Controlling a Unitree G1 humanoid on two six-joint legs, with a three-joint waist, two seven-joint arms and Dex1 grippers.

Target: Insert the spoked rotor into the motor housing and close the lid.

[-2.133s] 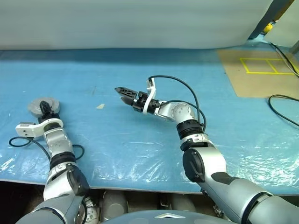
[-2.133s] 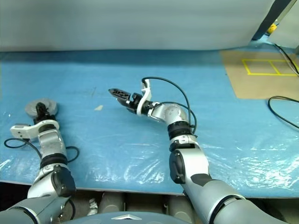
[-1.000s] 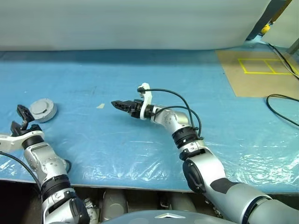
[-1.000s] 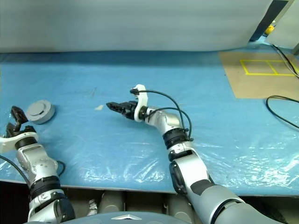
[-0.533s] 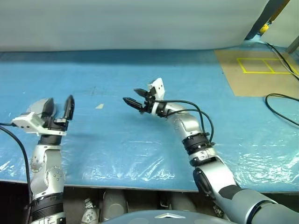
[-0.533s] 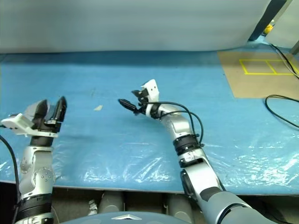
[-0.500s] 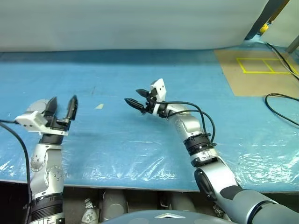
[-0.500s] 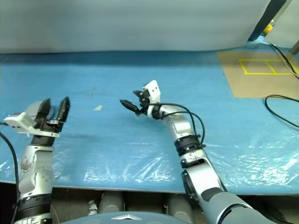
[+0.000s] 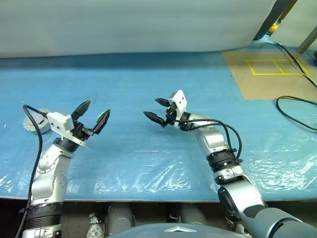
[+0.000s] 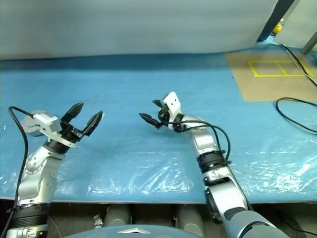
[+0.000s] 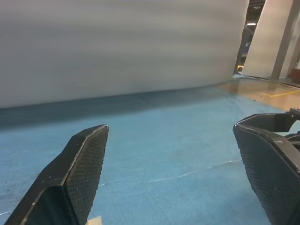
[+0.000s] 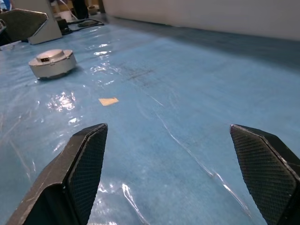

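Both grippers hang empty above the blue desk (image 9: pixel 148 163): the left gripper (image 9: pixel 94 115) at middle left and the right gripper (image 9: pixel 157 110) at centre are each spread wide. The closed silver-grey motor housing (image 12: pixel 52 63), lid up, rests at the far left edge, behind the left arm. The task looks finished; next is simply drawing both arms clear.
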